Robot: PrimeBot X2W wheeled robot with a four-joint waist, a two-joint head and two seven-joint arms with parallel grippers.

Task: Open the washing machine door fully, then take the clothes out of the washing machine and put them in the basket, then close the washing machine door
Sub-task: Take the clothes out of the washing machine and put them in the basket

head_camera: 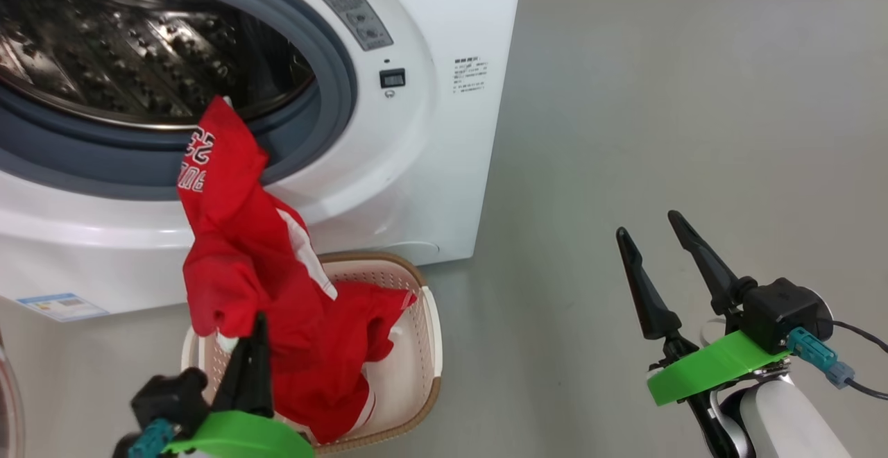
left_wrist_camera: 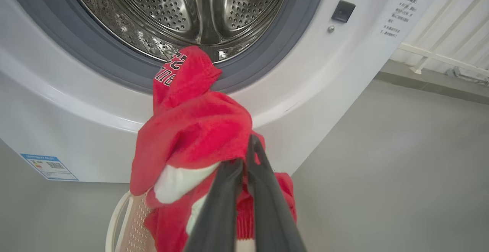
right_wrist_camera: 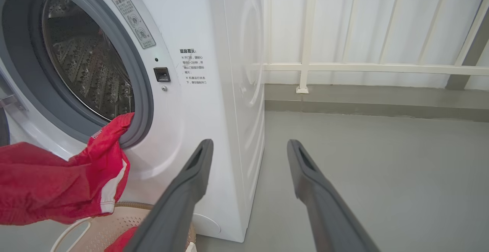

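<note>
The washing machine stands open, its steel drum bare. At the head view's left edge shows a sliver that may be the washing machine door. The red clothes hang from the drum's lip down into the cream basket on the floor in front of the machine. My left gripper is shut on a fold of the clothes above the basket. To the right of the machine, my right gripper is open and holds nothing, its fingers apart.
Grey floor stretches to the right of the machine. A white railing and a wall run behind it. A blue label sticker sits low on the machine's front.
</note>
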